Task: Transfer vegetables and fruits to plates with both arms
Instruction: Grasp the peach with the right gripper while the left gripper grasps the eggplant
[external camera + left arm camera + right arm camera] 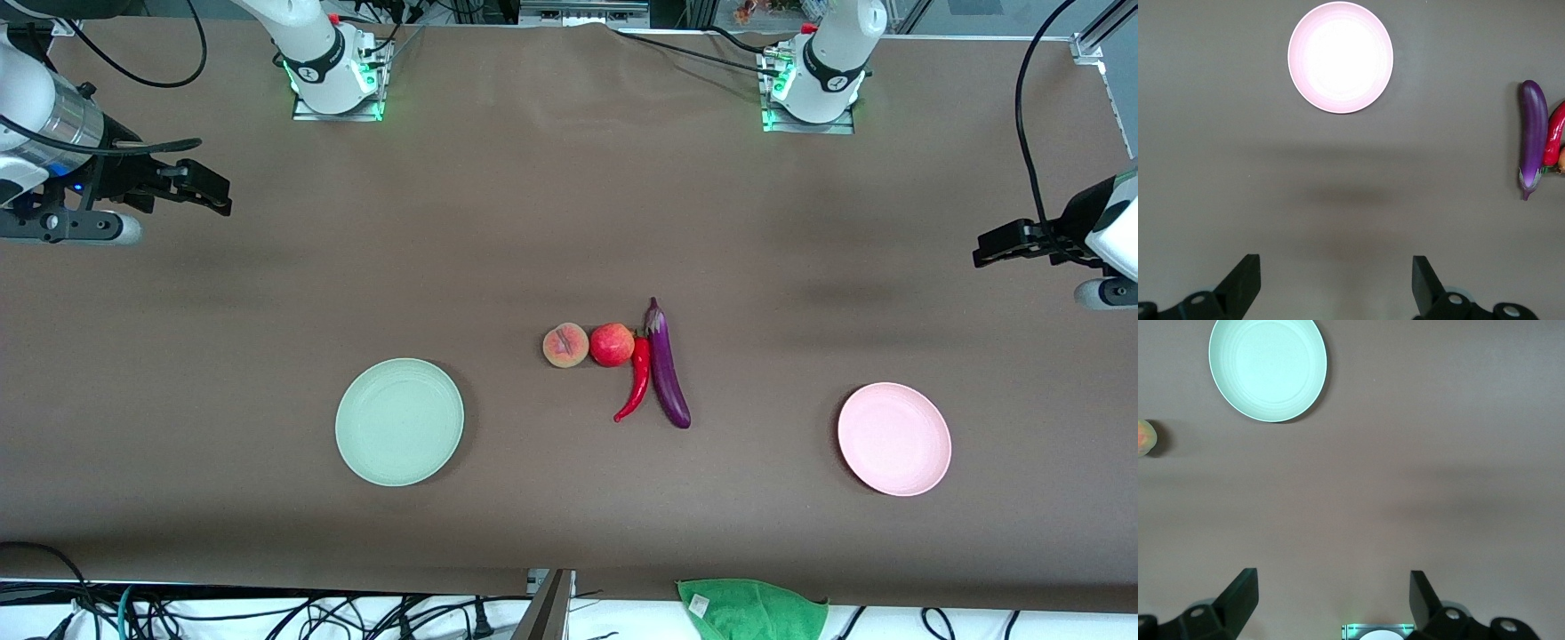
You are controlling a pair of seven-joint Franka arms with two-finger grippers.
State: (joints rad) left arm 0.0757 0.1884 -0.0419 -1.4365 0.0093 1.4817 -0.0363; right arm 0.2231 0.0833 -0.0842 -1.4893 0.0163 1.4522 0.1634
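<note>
At mid-table lie a peach (565,345), a round red fruit (612,344), a red chili pepper (637,379) and a purple eggplant (667,366), side by side and touching. A mint green plate (399,421) sits toward the right arm's end, a pink plate (893,438) toward the left arm's end; both hold nothing. My right gripper (213,191) hangs open over bare table at its end. My left gripper (987,251) hangs open at the other end. The left wrist view shows the pink plate (1340,57), eggplant (1532,137) and chili (1555,133); the right wrist view shows the green plate (1267,368) and peach (1145,437).
A green cloth (751,608) hangs at the table's edge nearest the front camera. Cables lie below that edge. The two arm bases (336,76) (813,84) stand along the table's edge farthest from the front camera.
</note>
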